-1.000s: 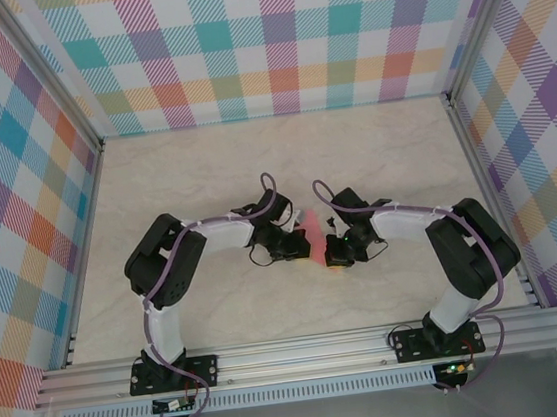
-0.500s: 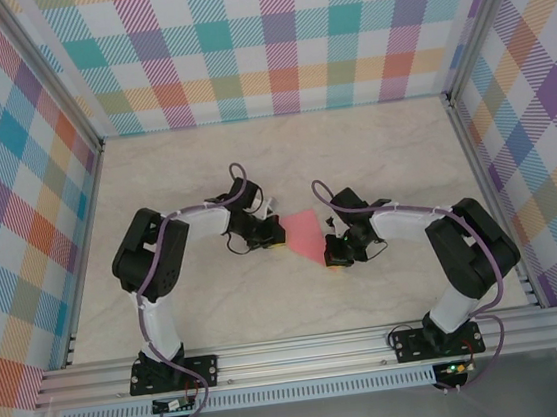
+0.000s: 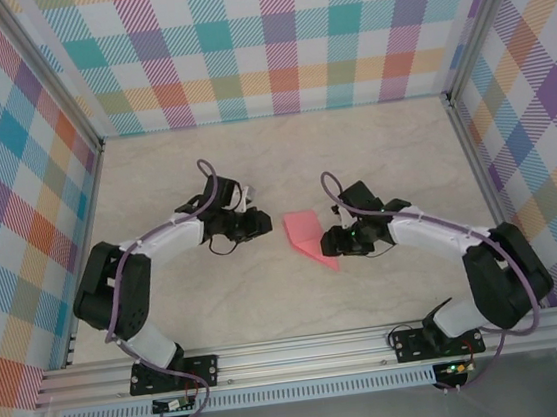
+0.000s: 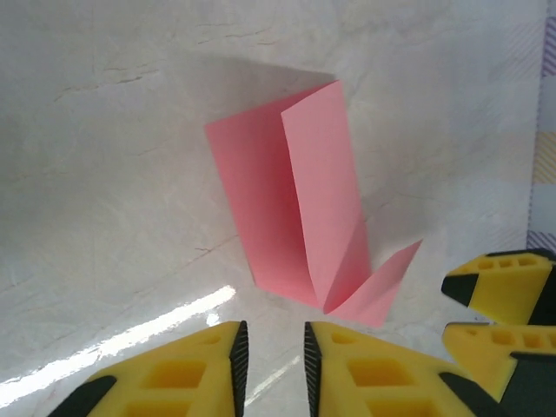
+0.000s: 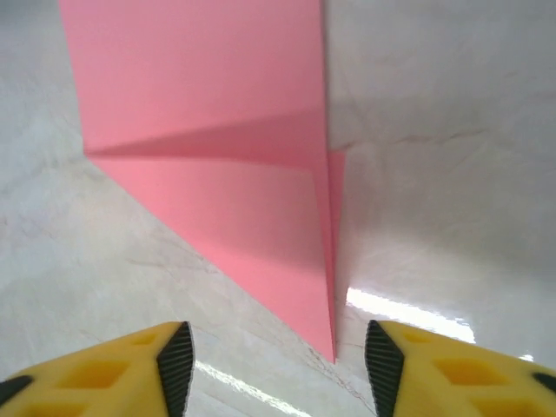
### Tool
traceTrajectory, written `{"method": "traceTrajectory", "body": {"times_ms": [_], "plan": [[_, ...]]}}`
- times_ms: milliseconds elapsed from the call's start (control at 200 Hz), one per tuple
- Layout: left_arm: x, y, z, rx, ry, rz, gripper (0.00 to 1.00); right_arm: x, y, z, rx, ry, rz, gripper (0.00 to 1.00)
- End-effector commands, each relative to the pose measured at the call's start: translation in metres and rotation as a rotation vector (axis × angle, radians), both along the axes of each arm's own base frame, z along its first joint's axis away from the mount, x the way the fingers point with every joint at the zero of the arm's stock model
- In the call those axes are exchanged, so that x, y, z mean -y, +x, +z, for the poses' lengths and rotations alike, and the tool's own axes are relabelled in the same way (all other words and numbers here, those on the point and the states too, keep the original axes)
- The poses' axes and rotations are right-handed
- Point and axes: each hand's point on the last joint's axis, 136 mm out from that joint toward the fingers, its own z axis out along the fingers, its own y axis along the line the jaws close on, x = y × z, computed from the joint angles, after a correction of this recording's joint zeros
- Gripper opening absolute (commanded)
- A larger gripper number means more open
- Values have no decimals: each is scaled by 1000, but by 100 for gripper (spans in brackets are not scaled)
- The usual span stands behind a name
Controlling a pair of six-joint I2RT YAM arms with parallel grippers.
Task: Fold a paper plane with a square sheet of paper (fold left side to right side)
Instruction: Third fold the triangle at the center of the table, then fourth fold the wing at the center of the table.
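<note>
The pink sheet of paper (image 3: 307, 237) lies on the table between the arms, folded into a pointed shape with its tip toward the near right. In the left wrist view the paper (image 4: 291, 204) has one flap standing up along a crease and a small wing sticking out at the lower right. My left gripper (image 3: 258, 224) sits just left of the paper, its jaws (image 4: 271, 369) a narrow gap apart with nothing between them. My right gripper (image 3: 336, 243) is at the paper's right edge, standing wide open (image 5: 278, 365) just short of the paper's pointed tip (image 5: 323, 321).
The marble-look tabletop (image 3: 283, 158) is walled by checked panels at the back and both sides. An aluminium rail (image 3: 305, 351) runs along the near edge. The right gripper's yellow fingers (image 4: 499, 291) show at the right edge of the left wrist view.
Both grippers have let go of the paper and opened. The left arm has drawn back to the left, and the paper now lies free on the table.
</note>
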Motion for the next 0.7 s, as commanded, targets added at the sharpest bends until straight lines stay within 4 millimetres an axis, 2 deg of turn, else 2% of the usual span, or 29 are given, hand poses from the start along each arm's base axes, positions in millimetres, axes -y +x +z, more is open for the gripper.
{"method": "traceTrajectory", "body": {"times_ms": [0, 150, 305, 495, 695], "plan": [[11, -5, 2, -23, -68, 56, 32, 19, 10, 0, 51, -142, 16, 66], [36, -13, -5, -44, -96, 36, 37, 11, 22, -14, 18, -162, 36, 69], [58, -10, -13, -63, -110, 12, 40, 9, 33, -28, 11, -188, 14, 69], [72, -5, -30, -88, -81, -1, 40, 11, 39, -38, 9, -219, 11, 68], [82, 0, -29, -92, -99, -7, 37, 10, 39, -33, 44, -207, 30, 67]]}}
